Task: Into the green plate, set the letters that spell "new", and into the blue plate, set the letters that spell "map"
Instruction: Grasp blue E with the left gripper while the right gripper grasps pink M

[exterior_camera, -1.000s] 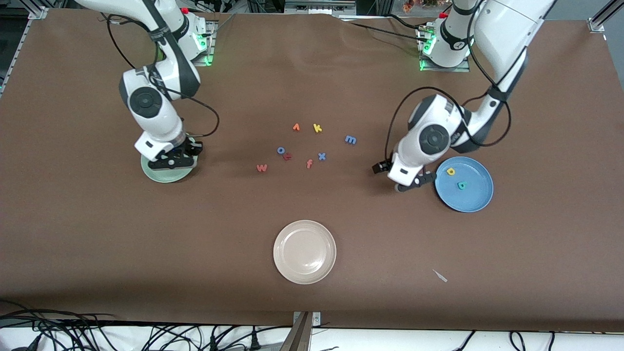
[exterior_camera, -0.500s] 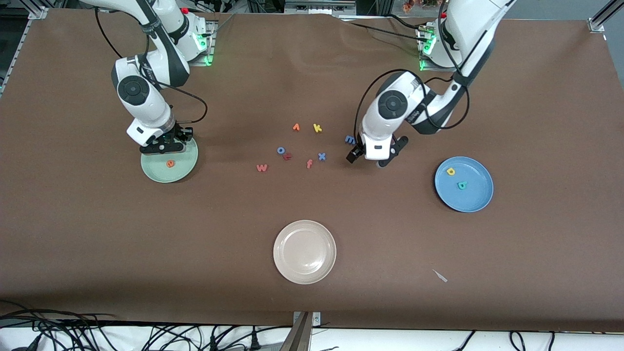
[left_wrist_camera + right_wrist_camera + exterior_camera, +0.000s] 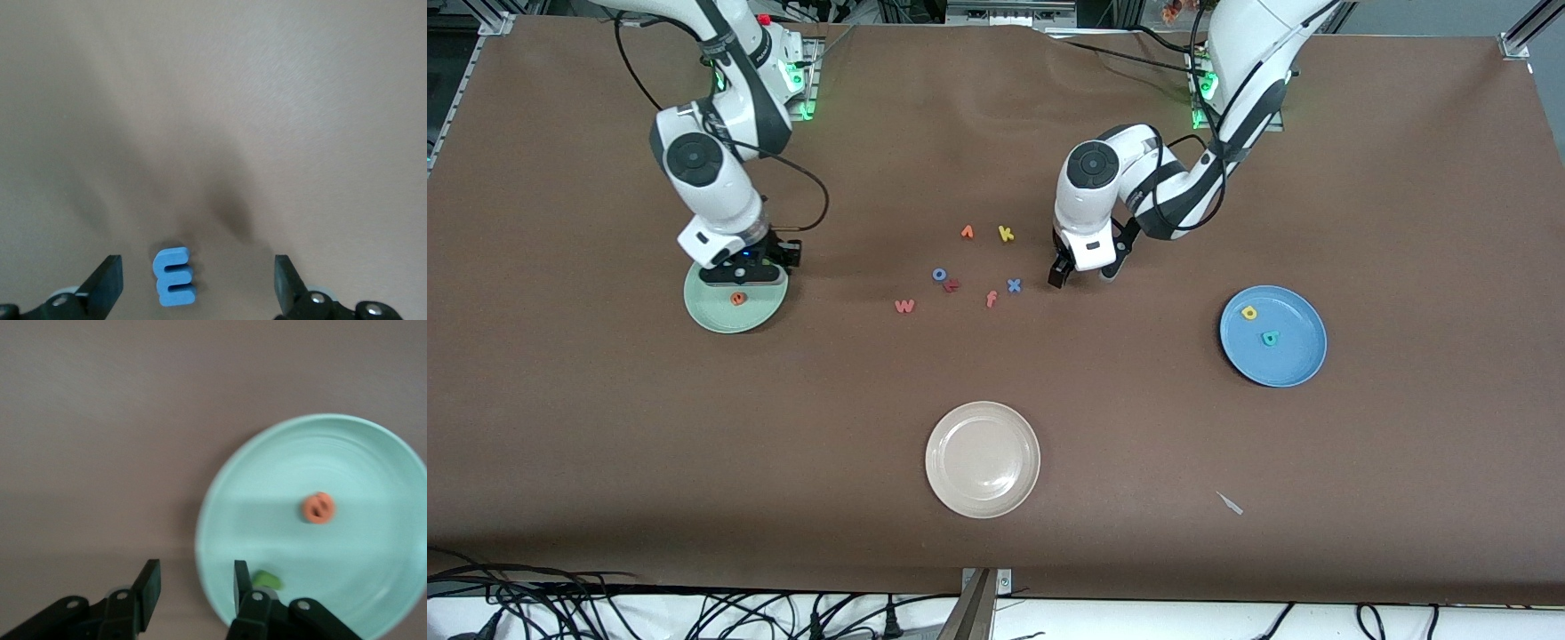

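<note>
The pale green plate (image 3: pixel 713 315) (image 3: pixel 373 540) holds the orange e (image 3: pixel 737 299) (image 3: pixel 318 508) and the green n (image 3: pixel 267 579). My right gripper (image 3: pixel 745 274) (image 3: pixel 193 577) hangs open and empty over that plate's rim. The pinkish-red w (image 3: pixel 904 306) lies on the table among the loose letters. My left gripper (image 3: pixel 1083 276) (image 3: pixel 198 277) is open, low over the blue m (image 3: pixel 175 275), which lies between its jaws; the front view hides the m. The blue plate (image 3: pixel 1294 360) holds the yellow a (image 3: pixel 1249 312) and the teal p (image 3: pixel 1270 338).
Loose letters lie mid-table: an orange one (image 3: pixel 967 232), yellow k (image 3: pixel 1006 234), blue o (image 3: pixel 940 274), a dark red one (image 3: pixel 951 285), salmon f (image 3: pixel 991 299), blue x (image 3: pixel 1014 285). A cream-white plate (image 3: pixel 983 459) sits nearer the camera. A small pale scrap (image 3: pixel 1230 503) lies nearby.
My right gripper opened and the orange e now lies in the green plate. The left arm swung from beside the blue plate to over the blue m.
</note>
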Robot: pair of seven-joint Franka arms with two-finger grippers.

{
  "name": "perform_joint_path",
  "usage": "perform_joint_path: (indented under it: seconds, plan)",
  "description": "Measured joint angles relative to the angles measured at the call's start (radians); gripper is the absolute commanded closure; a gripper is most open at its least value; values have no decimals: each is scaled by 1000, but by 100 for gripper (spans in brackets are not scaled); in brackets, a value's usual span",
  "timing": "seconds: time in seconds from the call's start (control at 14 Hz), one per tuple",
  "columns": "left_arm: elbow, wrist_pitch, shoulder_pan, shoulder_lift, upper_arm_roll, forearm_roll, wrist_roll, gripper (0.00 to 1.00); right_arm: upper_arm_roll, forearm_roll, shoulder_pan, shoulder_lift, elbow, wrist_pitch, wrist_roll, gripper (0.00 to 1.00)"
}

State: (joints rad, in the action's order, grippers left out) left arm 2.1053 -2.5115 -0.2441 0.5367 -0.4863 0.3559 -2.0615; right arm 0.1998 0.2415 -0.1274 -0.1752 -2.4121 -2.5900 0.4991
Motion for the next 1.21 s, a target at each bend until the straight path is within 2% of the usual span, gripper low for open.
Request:
perform_joint_path:
  seconds: [0.14,0.21,0.5,0.64,0.79,0.93,1.21]
  plan:
    - [0,-17,-1,17,0,0,-10,5,49,0,-20,-56,69,1,121,40]
    - [0,-25,-2,24,0,0,-15,11,62,0,-33,-89,102,1,169,36]
    - [-1,-45,-6,35,0,0,-36,59,76,0,-146,-230,251,-3,312,25]
    - [-3,-47,-6,34,-1,0,-38,77,76,0,-199,-281,307,-3,360,25]
    - [-1,-41,-5,26,-4,0,-40,97,75,0,-210,-306,332,-3,367,25]
    - [1,-41,-6,25,-3,0,-41,100,73,6,-212,-319,335,-7,367,25]
    - [-7,-23,-3,25,-1,2,12,100,52,112,-222,-349,347,-36,366,25]
